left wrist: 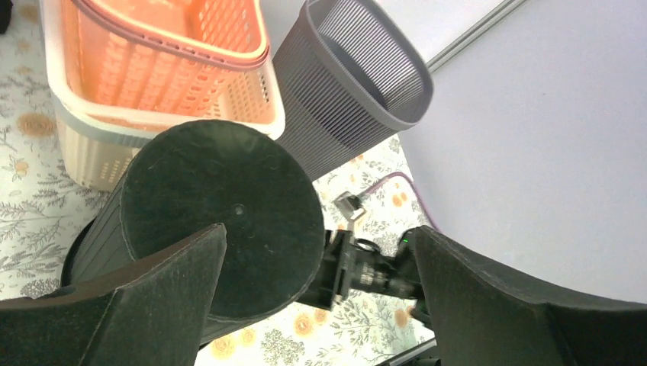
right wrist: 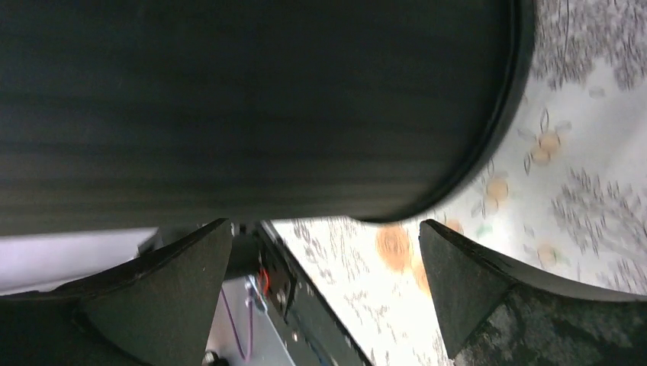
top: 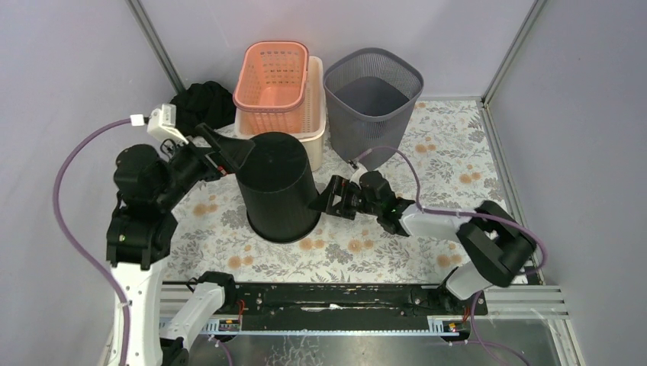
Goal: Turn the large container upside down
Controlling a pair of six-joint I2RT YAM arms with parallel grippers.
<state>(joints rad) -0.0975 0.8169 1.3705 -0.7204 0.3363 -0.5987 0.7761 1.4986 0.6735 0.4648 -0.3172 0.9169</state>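
The large container (top: pixel 276 183) is a black ribbed bin standing mouth-down on the floral mat, its flat round base (left wrist: pixel 221 206) facing up. My left gripper (top: pixel 233 156) hovers open at the bin's upper left edge, and in the left wrist view its jaws (left wrist: pixel 320 232) stand wide with the base partly between them. My right gripper (top: pixel 324 194) is open, low against the bin's right side. In the right wrist view the bin's wall (right wrist: pixel 252 107) fills the top, just beyond the spread jaws (right wrist: pixel 324 225). Neither gripper holds anything.
An orange basket (top: pixel 271 76) sits nested in a cream basket (top: pixel 317 114) at the back. A grey mesh bin (top: pixel 371 95) stands to their right, and a black cloth (top: pixel 202 99) lies at the back left. The black mounting rail (top: pixel 343 293) runs along the near edge.
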